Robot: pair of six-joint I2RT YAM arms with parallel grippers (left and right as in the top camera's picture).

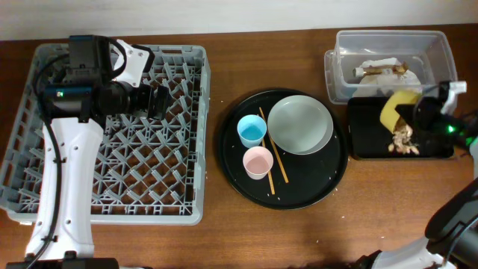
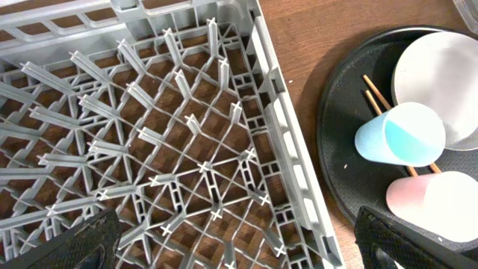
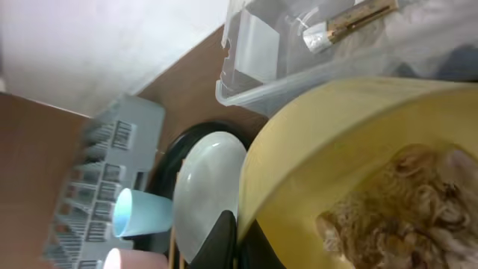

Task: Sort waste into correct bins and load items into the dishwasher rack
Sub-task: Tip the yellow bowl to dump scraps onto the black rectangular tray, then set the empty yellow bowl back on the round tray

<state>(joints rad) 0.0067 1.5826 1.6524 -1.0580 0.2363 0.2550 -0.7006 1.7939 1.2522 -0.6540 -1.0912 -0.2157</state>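
R gripper (image 3: 239, 239) clamps tilted yellow round bowl (image 1: 394, 110) by rim, prob. tipping brown/whitish food scraps (image 1: 403, 140) into shallow black rectangular tray (image 1: 364, 138); L gripper (image 1: 158, 101) jaws wide, empty, over big grey plastic dishwasher rack (image 1: 187, 149).

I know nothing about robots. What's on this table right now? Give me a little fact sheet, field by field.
Rack: grey dishwasher rack, left side, no dishes in it
Left pincer: open, empty, above rack
Round tray: grey plate, blue cup, pink cup, chopsticks
Right pincer: grips yellow bowl, tipped over black bin
Black bin contents: food scraps
Clear tub: tissue, wrapper
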